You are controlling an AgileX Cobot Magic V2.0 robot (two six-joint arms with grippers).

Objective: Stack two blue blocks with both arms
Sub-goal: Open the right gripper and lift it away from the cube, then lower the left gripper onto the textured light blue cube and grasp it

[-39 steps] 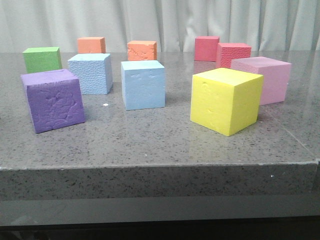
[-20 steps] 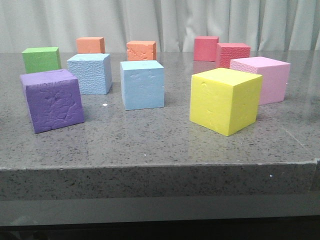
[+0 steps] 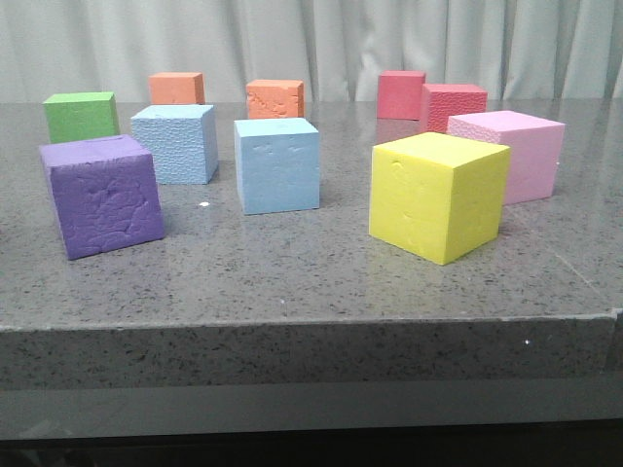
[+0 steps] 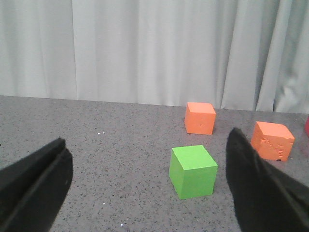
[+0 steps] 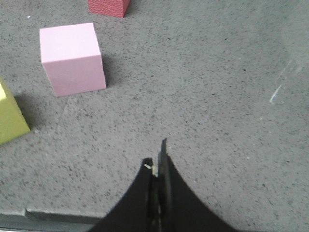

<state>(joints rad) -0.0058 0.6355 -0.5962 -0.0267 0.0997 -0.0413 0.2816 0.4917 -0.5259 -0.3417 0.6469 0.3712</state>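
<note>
No writing or label shows on anything. The grey speckled surface (image 3: 292, 272) carries ten foam cubes in the front view, with a pale curtain (image 3: 321, 44) behind. Nearest and largest stands the yellow cube (image 3: 438, 195), the pink cube (image 3: 511, 154) just behind it to the right; in the right wrist view the yellow one is cut off by the frame edge. The purple cube (image 3: 102, 195) sits at the left front. The two blue blocks stand side by side in the middle, apart from each other: the bumpy blue block (image 3: 175, 143) behind the purple cube, the smoother blue block (image 3: 278, 165) to its right. Behind them are the green cube (image 3: 82, 115), two orange cubes (image 3: 176, 88) and two red cubes (image 3: 453, 105).

Neither arm appears in the front view, and neither wrist view shows a blue block. The left gripper (image 4: 147, 188) has its fingers (image 4: 256, 188) spread wide, nothing between them, the green cube beyond. The right gripper (image 5: 156, 169) has its fingers (image 5: 169, 193) pressed together, empty, above bare surface, well apart from the pink cube.
</note>
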